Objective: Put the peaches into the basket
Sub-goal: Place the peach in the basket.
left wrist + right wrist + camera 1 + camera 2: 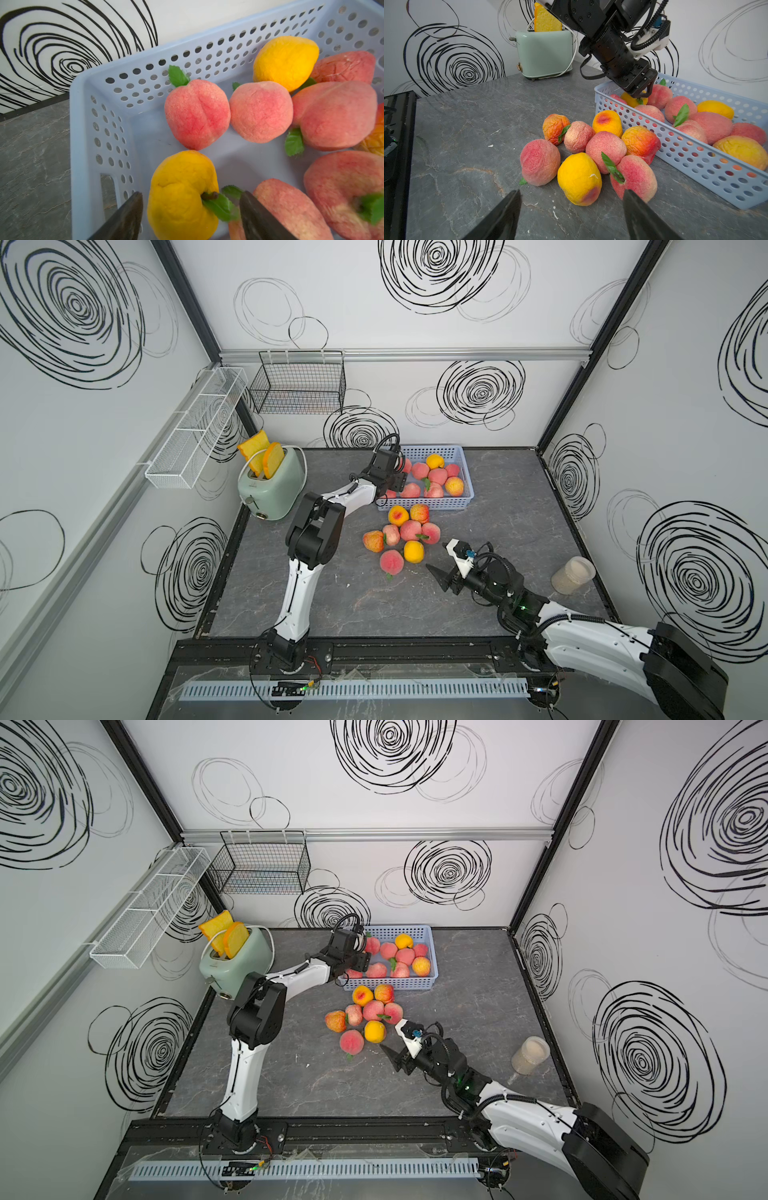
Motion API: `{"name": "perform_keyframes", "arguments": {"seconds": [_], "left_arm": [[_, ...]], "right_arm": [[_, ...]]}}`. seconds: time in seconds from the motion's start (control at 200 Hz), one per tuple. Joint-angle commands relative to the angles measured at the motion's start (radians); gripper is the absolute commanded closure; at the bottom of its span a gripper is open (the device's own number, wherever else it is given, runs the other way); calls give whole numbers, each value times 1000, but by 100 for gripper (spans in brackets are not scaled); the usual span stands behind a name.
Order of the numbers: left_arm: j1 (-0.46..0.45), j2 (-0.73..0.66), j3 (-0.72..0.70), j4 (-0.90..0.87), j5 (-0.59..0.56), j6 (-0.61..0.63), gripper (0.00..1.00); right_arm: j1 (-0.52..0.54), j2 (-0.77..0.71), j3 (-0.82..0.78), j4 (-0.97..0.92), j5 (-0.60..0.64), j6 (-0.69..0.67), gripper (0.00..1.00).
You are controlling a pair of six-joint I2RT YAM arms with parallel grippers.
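The left tool (191, 192) reaches down into the near-left corner of the blue perforated basket (466, 472). Its jaws stand apart on either side of a stemmed yellow peach (180, 199). That peach rests on the basket floor, and a sliver of basket wall shows between it and one finger, so nothing is clamped. Just beyond it lie a pink peach (197, 116) and more pink and yellow fruit packed towards the basket's far end.

The right tool (572, 191) hangs low over the grey marbled worktop (332, 597), jaws spread wide and holding nothing. Directly ahead of it is a cluster of eight peaches (410, 529), which lies on the worktop against the basket's near wall. The closest are a loose yellow peach (579, 178) and a pink leafed peach (635, 178). Both sit just beyond the fingertips without touching them.

A mint-green toaster (272, 485) with two toast slices stands at the worktop's far left. A lidded jar (573, 574) stands near the right edge, well apart from the fruit.
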Motion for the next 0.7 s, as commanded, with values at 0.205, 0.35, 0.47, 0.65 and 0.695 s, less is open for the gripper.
{"name": "perform_keyframes", "arguments": {"seconds": [0.205,0.35,0.47,0.65,0.695], "left_arm": [[5,-39,-14,27,19,-9,22],[7,-105,-65,57,61,-34,23],[7,-167,-110,75,94,-54,23],[3,-290,-221,100,144,-89,23],[2,-329,-261,106,164,-99,23]], "right_arm": [[7,-1,3,21,8,-11,20],[7,0,3,21,9,-11,20],[8,2,4,23,8,-10,20],[7,-2,5,17,22,-11,20],[7,-4,5,15,27,-11,20]]}}
